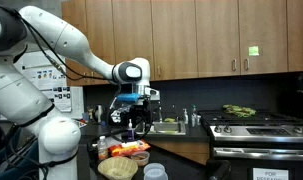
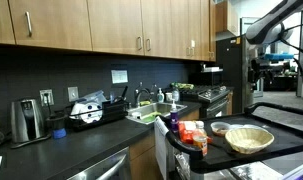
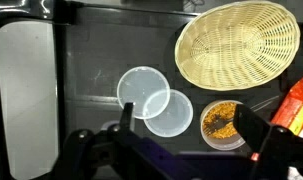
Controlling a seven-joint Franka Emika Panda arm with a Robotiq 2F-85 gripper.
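My gripper (image 3: 189,125) is open and hangs well above a black counter (image 3: 91,60), holding nothing. Straight below its gap lie two clear round lids (image 3: 143,88), overlapping each other. Beside them stands a small tub of yellow-orange food (image 3: 223,122), close under the right finger (image 3: 253,130). A woven basket (image 3: 236,42) lies beyond the tub, and an orange-red packet (image 3: 296,105) shows at the right edge. In both exterior views the gripper (image 1: 139,112) hovers higher than the basket (image 1: 117,168) (image 2: 249,138) and the packet (image 1: 126,150) (image 2: 194,138).
A sink (image 2: 146,115) and a gas stove (image 1: 256,125) line the kitchen counter under wooden cabinets (image 2: 111,25). A kettle (image 2: 28,120) stands at one end. Pale floor shows beside the black counter in the wrist view.
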